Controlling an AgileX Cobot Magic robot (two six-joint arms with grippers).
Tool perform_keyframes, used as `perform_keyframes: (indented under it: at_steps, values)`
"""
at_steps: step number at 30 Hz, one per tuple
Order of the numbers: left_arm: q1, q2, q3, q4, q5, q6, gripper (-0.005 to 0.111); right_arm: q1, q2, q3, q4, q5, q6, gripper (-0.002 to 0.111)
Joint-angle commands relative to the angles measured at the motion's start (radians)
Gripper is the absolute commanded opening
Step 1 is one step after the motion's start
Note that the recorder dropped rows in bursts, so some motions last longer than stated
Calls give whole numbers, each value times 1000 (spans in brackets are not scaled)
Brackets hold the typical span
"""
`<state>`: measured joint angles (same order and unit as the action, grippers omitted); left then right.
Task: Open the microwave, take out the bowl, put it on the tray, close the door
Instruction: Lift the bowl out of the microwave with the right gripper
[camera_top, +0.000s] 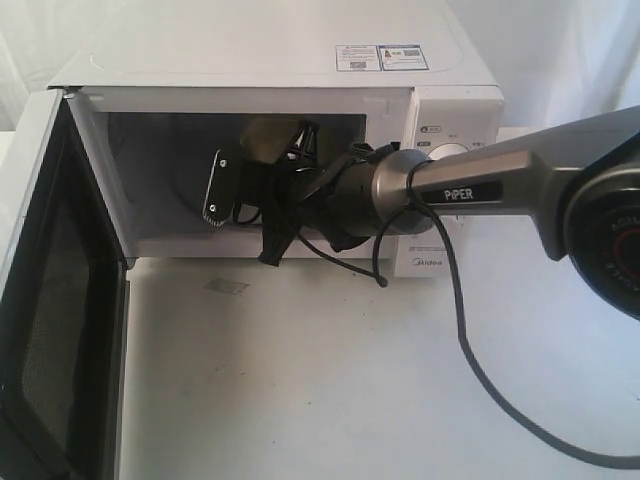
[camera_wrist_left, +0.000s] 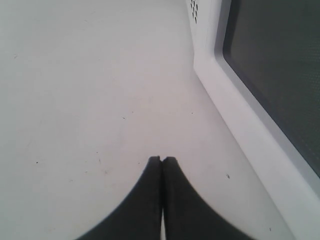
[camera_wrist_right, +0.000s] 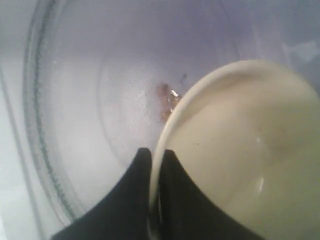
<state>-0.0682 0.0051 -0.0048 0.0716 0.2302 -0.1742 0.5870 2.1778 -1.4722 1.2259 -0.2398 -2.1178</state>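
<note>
Exterior view: your door (camera_top: 50, 300) is open and the right arm (camera_top: 500, 180) reaches into the microwave (camera_top: 250, 50); left wrist view: the left gripper (camera_wrist_left: 161, 159) is shut, empty, beside the door; right wrist view: the right gripper (camera_wrist_right: 156, 152) pinches the rim of the bowl (camera_wrist_right: 240, 150) inside, so lifting out, traying and door-closing remain.

front-on to microwave (camera_top: 250, 50) — wrist views close-up

The white worktop (camera_top: 300, 400) carries the microwave (camera_top: 270, 60) at its back. A faint grey patch (camera_top: 227, 287) marks it, and a black cable (camera_top: 463, 340) crosses its right side.
</note>
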Motion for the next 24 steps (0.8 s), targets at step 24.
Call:
perform_keyframes:
  at_steps: [24]
  values:
    - [0, -5, 5, -5, 2, -1, 0, 153, -454, 416, -67, 457, 473, 0]
